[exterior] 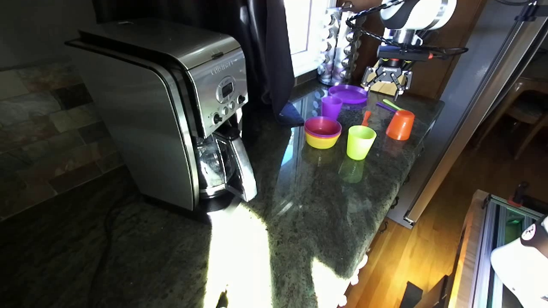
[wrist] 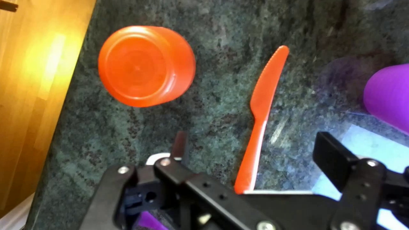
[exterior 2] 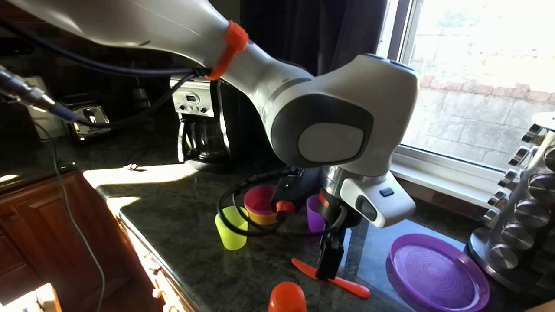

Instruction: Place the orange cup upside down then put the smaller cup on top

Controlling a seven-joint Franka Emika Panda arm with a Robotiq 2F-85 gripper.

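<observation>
Kitchen: Cuisinart coffee maker (exterior: pixel 147 115) and toaster (exterior 2: pixel 90 123) on stone countertop (exterior: pixel 317 201), tiled backsplash (exterior: pixel 51 128), spice rack (exterior 2: pixel 531 210) by window (exterior 2: pixel 481 112), wooden cabinets (exterior 2: pixel 43 221) below.

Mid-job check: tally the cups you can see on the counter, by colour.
Orange cup: 1
Lime green cup: 1
Purple cup: 1
Total cups in view: 3

Robot arm (exterior 2: pixel 368 99) over counter (exterior 2: pixel 182 242), fingers (exterior 2: pixel 331 258) partly hiding orange knife (exterior 2: pixel 351 287), orange cup (exterior 2: pixel 287 299) upside down, 1 purple plate (exterior 2: pixel 438 273)
</observation>
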